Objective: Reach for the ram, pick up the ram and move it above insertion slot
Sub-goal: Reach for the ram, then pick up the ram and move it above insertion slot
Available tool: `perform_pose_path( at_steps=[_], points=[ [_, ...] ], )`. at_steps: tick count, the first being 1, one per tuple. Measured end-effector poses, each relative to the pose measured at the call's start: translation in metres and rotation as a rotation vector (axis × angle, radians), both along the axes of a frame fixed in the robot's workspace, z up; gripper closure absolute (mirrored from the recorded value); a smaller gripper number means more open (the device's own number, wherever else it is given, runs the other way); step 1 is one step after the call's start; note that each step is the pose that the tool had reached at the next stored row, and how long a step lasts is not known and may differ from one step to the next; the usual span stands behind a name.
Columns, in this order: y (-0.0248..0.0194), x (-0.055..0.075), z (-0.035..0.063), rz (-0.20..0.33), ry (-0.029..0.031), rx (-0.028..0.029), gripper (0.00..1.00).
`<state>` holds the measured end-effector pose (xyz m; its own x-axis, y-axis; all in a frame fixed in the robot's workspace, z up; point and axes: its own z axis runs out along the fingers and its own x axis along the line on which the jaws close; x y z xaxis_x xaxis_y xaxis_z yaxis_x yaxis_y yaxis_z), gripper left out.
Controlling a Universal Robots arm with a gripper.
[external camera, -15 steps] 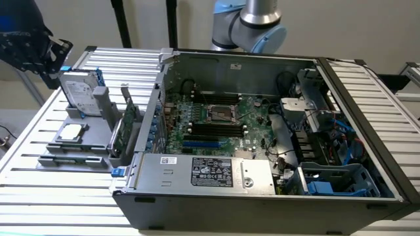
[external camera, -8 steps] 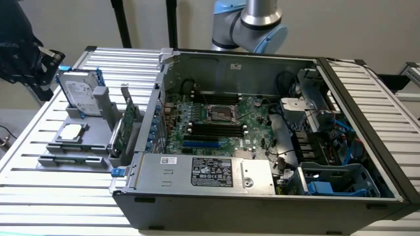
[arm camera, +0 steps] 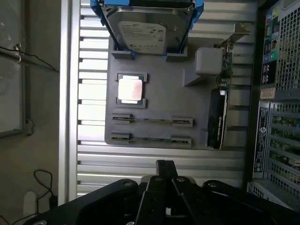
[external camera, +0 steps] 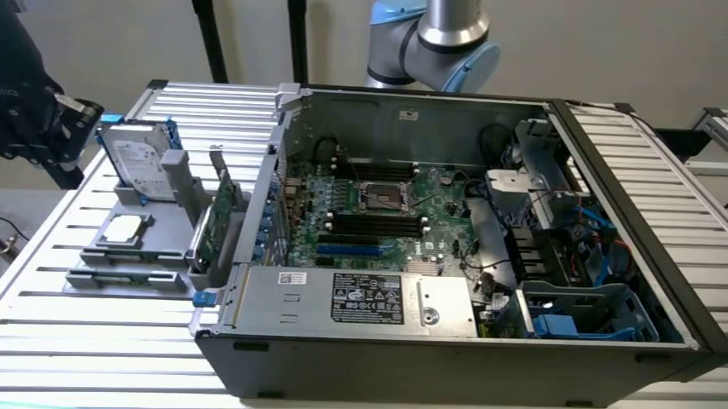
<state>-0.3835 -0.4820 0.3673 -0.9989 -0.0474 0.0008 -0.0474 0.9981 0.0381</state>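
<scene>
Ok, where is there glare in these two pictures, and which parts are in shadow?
Exterior view: the ribbed table is washed out by glare at that view's left, while the inside of the computer case is shaded. Wrist view: the processor reflects a bright patch, the table slats beside it glare, and the gripper is a dark silhouette.

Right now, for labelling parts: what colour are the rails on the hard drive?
Blue rails; wrist view shows them best.
</scene>
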Motion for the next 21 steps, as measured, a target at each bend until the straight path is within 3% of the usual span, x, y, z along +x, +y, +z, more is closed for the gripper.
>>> perform_pose_path(
  at_steps=[21],
  points=[
    [0.0000, 0.0000, -0.0002, 0.382, 0.0000, 0.0000, 0.89]
  ],
)
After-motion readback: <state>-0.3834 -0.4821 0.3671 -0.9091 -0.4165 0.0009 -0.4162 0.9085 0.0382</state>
